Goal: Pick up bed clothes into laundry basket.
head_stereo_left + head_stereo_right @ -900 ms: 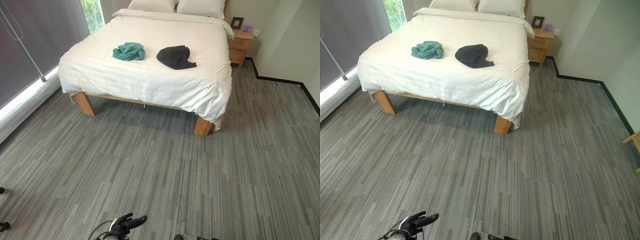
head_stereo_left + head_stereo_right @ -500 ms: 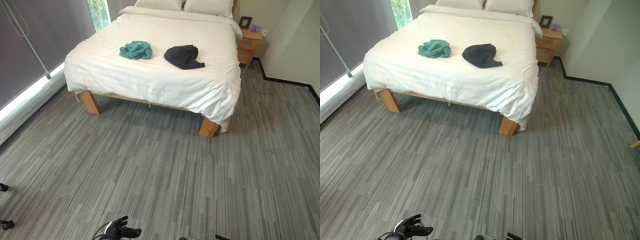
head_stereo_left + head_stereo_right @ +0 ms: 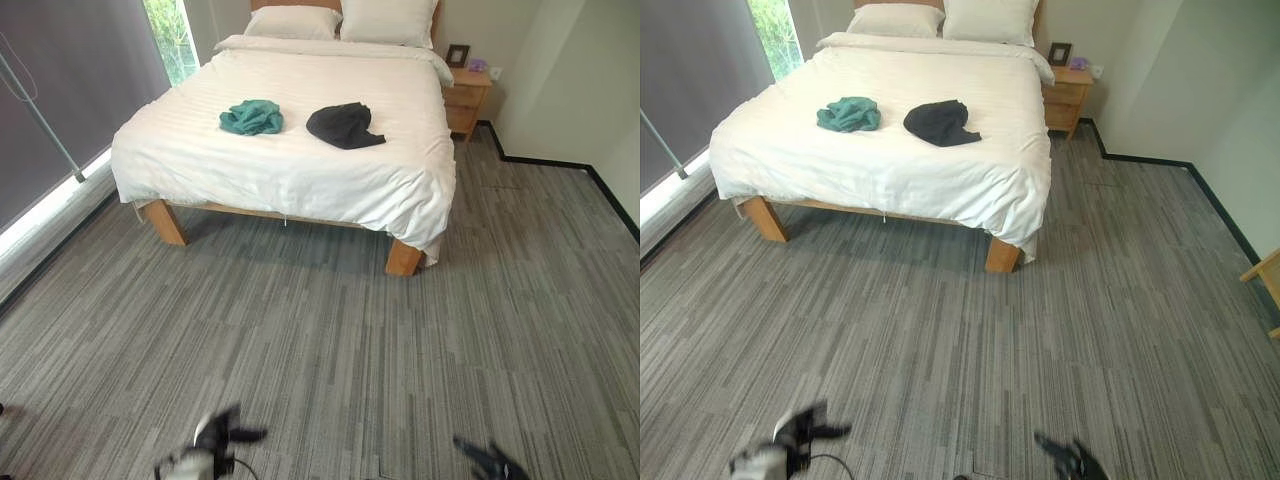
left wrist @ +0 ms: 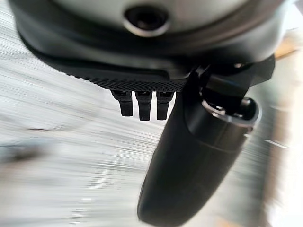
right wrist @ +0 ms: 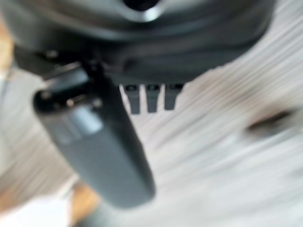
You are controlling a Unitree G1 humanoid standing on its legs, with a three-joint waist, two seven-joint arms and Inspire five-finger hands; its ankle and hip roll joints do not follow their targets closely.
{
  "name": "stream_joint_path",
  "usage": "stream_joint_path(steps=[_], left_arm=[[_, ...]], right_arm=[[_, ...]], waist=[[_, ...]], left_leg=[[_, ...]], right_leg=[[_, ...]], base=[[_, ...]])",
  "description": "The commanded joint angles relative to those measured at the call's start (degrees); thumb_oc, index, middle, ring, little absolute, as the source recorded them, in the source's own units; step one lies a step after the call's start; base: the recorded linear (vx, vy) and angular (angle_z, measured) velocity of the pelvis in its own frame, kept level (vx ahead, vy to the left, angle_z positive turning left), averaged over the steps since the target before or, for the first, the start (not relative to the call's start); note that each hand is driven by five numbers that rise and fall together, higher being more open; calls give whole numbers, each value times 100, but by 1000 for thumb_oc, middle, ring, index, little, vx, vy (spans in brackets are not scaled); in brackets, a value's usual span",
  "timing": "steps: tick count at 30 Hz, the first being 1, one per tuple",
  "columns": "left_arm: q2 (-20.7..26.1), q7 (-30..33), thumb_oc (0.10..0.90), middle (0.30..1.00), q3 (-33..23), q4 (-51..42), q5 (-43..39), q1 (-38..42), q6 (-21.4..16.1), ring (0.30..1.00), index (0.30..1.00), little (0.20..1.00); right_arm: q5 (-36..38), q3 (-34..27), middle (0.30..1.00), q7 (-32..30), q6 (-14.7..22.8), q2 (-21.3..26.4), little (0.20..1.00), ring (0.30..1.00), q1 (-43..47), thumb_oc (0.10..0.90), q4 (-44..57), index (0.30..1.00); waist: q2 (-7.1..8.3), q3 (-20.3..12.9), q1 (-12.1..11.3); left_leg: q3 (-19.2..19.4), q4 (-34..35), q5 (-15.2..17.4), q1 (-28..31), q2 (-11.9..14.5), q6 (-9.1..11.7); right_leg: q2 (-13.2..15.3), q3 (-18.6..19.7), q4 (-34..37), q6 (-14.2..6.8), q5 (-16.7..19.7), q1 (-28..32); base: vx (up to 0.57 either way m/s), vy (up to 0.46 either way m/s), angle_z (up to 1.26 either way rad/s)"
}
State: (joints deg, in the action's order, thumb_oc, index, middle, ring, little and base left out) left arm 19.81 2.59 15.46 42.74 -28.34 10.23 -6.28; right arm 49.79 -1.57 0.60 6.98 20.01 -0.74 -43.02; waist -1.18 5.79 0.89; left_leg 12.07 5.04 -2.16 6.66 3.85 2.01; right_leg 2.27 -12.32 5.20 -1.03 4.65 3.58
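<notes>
Matt white cloth bed (image 3: 300,170), wooden legs (image 3: 403,258)

grey striped carpet floor (image 3: 330,350). white-covered bed (image 3: 300,160) on wooden legs, two pillows (image 3: 340,20) at its head. wooden nightstand (image 3: 466,100) beside. bright window (image 3: 170,35) left, pale walls (image 3: 570,70) right.

(no legible text or labels anywhere)

We see a white bed (image 3: 300,170) with faint tonal stripes, wood-brown legs. On it a teal cloth (image 3: 251,117) to the left, a black cloth (image 3: 343,125) to the right. White pillows (image 3: 345,20) at far end. Grey streaked carpet (image 3: 330,350). Light wood nightstand (image 3: 466,100) far right.
</notes>
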Motion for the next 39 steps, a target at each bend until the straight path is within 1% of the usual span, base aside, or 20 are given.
stream_joint_path(steps=[1,2,3,4,5,8,9,10,11,12,13,21,24,27,28,32,33,36,38,39], left_arm=[[-36,-18,800,900,20,51,-307,852,-480,900,900,900],[34,-50,800,900,42,-591,-400,765,-533,900,900,900],[35,-47,800,900,42,-601,-398,754,-528,900,900,900],[17,-120,800,900,40,-1042,-469,573,-546,900,900,900],[18,-119,800,900,39,-1050,-468,563,-542,900,900,900],[-57,-172,800,900,-53,-1395,-401,296,-528,900,900,900],[-194,-126,800,900,-302,-1591,-423,-55,-532,900,900,900],[-194,-124,800,900,-301,-1599,-421,-65,-528,900,900,900],[-238,-64,800,900,-465,-1727,-266,-311,-514,900,900,900],[-238,-62,800,900,-465,-1734,-263,-319,-511,900,900,900],[-254,-61,800,900,-596,-1814,-170,-556,-492,900,900,900],[-263,-84,800,900,-937,-1795,-118,-931,-454,900,900,900],[-318,-47,800,900,-916,-1726,-157,-840,-461,900,900,900],[-317,37,800,900,-821,-1645,-93,-612,-453,900,900,900],[-313,49,800,900,-780,-1633,-56,-562,-449,900,900,900],[-355,73,800,900,-666,-1701,-97,-444,-456,900,900,900],[-369,103,800,900,-688,-1763,-124,-433,-488,900,900,900],[-318,93,800,900,-746,-1854,-130,-451,-500,900,900,900],[-318,93,800,900,-746,-1854,-130,-451,-500,900,900,900],[-153,-111,800,900,-884,-1958,-125,-669,-478,900,900,900]], right_arm=[[77,95,900,187,516,5,900,900,548,800,378,900],[-206,412,900,345,454,170,900,900,449,800,1002,900],[-210,414,900,339,451,167,900,900,439,800,1013,900],[-755,583,900,423,425,284,900,900,226,800,1607,900],[-762,584,900,417,420,282,900,900,216,800,1618,900],[-1983,706,900,201,308,466,900,900,86,800,2063,900],[-2390,521,900,78,295,394,900,900,-116,800,2337,900],[-2394,520,900,74,289,393,900,900,-128,800,2348,900],[-2474,331,900,-29,322,257,900,900,-278,800,2540,900],[-2477,331,900,-32,317,255,900,900,-286,800,2548,900],[-2626,168,900,-81,357,161,900,900,-421,800,2645,900],[-2725,37,900,-33,384,71,900,900,-623,800,2698,900],[-2731,96,900,-78,400,46,900,900,-513,800,2624,900],[-3055,282,900,-175,291,110,900,900,-326,800,2603,900],[-3059,326,900,-189,286,127,900,900,-292,800,2607,900],[-2757,451,900,-105,277,47,900,900,-227,800,2719,900],[-2689,522,900,-41,276,37,900,900,-193,800,2745,900],[-2715,573,900,6,215,91,900,900,-126,800,2703,900],[-2715,573,900,6,215,91,900,900,-126,800,2703,900],[-2878,411,900,28,195,238,900,900,-129,800,2762,900]], waist=[[157,-129,-9],[179,-132,-50],[180,-136,-48],[201,-137,-75],[201,-142,-74],[231,-154,-105],[245,-161,-120],[245,-167,-120],[249,-156,-124],[250,-160,-124],[251,-136,-127],[263,-97,-148],[273,-86,-148],[290,-17,-139],[298,0,-144],[330,108,-145],[348,140,-160],[346,169,-223],[346,168,-224],[196,361,-218]], left_leg=[[-85,-4,-86,-124,33,334],[-93,-4,-102,-127,26,333],[-94,-4,-102,-126,25,333],[-101,-4,-107,-137,23,328],[-101,-4,-107,-136,23,328],[-100,-4,-94,-126,15,319],[-107,-4,-74,-122,11,307],[-108,-4,-73,-122,11,307],[-110,-4,-71,-124,16,301],[-110,-4,-70,-124,16,301],[-112,-4,-59,-129,12,289],[-79,-4,-5,-85,-4,266],[-69,-4,5,-95,-17,257],[-71,-4,-9,-143,-28,245],[-65,-4,-3,-149,-35,239],[-40,-4,9,-210,-71,206],[34,-4,32,-254,-95,174],[128,-4,78,-317,-169,105],[128,-4,78,-318,-169,105],[5,-28,282,-104,-374,-145]], right_leg=[[326,92,-130,-706,-451,386],[327,70,-132,-706,-438,383],[327,69,-131,-707,-439,385],[333,46,-125,-704,-442,391],[334,45,-124,-704,-442,393],[349,30,-96,-704,-446,439],[355,17,-84,-703,-458,455],[356,16,-84,-703,-458,456],[361,19,-88,-705,-467,451],[361,19,-88,-705,-467,452],[371,22,-90,-706,-467,442],[387,43,-67,-719,-480,475],[398,64,-67,-726,-477,459],[417,86,-88,-733,-460,406],[423,92,-90,-737,-455,394],[452,142,-124,-770,-415,298],[492,168,-142,-822,-388,229],[610,207,-418,-889,-387,31],[610,208,-418,-889,-387,30],[936,337,-2077,-994,-279,-570]], base=[[0,0,0],[0,0,0],[0,0,0],[0,0,0],[-5,0,6],[15,-1,1],[30,-2,-4],[41,-3,-2],[0,0,0],[0,0,0],[0,0,0],[0,0,0],[0,0,0],[-25,12,-2],[0,0,0],[-1,14,0],[-13,59,-6],[0,62,-28],[43,147,-12],[74,267,-4]])
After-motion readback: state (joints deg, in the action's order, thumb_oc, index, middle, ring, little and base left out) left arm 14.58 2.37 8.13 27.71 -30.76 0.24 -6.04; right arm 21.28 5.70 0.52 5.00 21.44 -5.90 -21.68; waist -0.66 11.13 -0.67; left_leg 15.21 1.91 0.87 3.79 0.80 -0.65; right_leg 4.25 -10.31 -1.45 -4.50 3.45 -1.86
